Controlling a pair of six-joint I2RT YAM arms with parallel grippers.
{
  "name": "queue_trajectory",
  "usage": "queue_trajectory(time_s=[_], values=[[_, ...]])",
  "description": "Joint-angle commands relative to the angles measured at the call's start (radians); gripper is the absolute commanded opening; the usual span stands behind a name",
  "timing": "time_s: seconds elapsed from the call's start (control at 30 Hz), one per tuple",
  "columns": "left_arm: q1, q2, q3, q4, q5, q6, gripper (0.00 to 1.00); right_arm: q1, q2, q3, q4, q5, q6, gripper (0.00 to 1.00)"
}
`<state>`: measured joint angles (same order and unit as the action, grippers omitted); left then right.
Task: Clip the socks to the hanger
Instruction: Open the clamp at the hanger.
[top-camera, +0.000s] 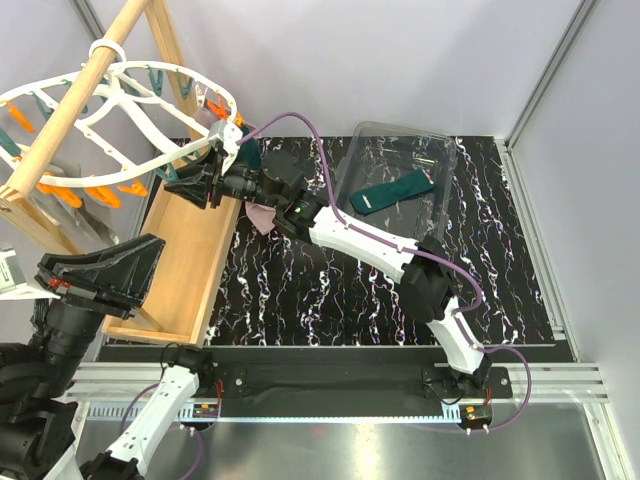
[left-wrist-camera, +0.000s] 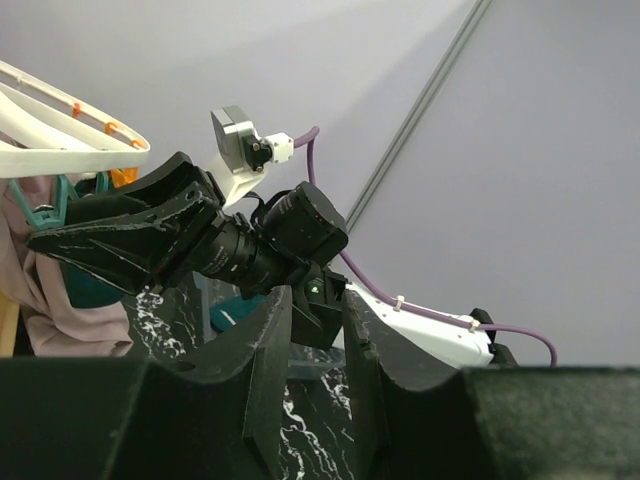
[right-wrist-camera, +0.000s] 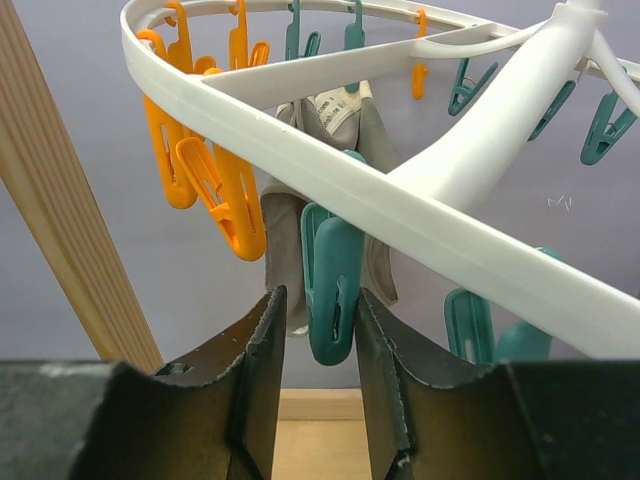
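Observation:
The white oval hanger hangs from a wooden pole at the far left, with teal and orange pegs dangling. It also shows in the right wrist view. My right gripper reaches under its near rim. In the right wrist view the gripper is open, its fingers either side of a teal peg; the right finger touches it. One teal sock lies in a clear bin. Dark teal fabric hangs beside a mauve cloth under the rim. My left gripper is open and empty, high at the left.
The wooden pole and its frame base stand at the left. The clear plastic bin sits at the back right on the black marbled mat. A grey cloth hangs from the hanger behind the peg. Mauve cloth lies under my right arm.

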<state>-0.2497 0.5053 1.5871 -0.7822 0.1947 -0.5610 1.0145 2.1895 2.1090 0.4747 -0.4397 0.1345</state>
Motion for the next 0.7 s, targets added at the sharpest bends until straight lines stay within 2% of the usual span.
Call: queue_trajectory(time_s=[0.0, 0.1, 0.2, 0.23, 0.33, 0.5, 0.67], values=[[-0.003, 0.025, -0.003, 0.052, 0.035, -0.037, 0.31, -0.002, -0.016, 0.008, 0.05, -0.024, 0.024, 0.39], [-0.002, 0.036, -0.001, 0.044, 0.026, -0.062, 0.31, -0.002, -0.008, 0.014, 0.045, -0.021, 0.031, 0.38], [-0.003, 0.059, 0.013, 0.018, 0.018, -0.086, 0.29, -0.002, -0.01, 0.02, 0.033, -0.004, 0.05, 0.31], [-0.002, 0.067, 0.02, 0.009, 0.006, -0.091, 0.27, -0.002, -0.01, 0.029, 0.015, 0.002, 0.056, 0.2], [-0.002, 0.081, 0.02, -0.008, -0.018, -0.118, 0.26, -0.001, -0.019, 0.028, -0.008, 0.03, 0.089, 0.13], [-0.003, 0.082, -0.01, -0.02, -0.083, -0.154, 0.26, -0.002, -0.06, -0.029, -0.002, 0.061, 0.157, 0.06], [-0.003, 0.108, -0.021, -0.049, -0.164, -0.152, 0.26, 0.001, -0.091, -0.012, -0.091, 0.053, 0.189, 0.0]])
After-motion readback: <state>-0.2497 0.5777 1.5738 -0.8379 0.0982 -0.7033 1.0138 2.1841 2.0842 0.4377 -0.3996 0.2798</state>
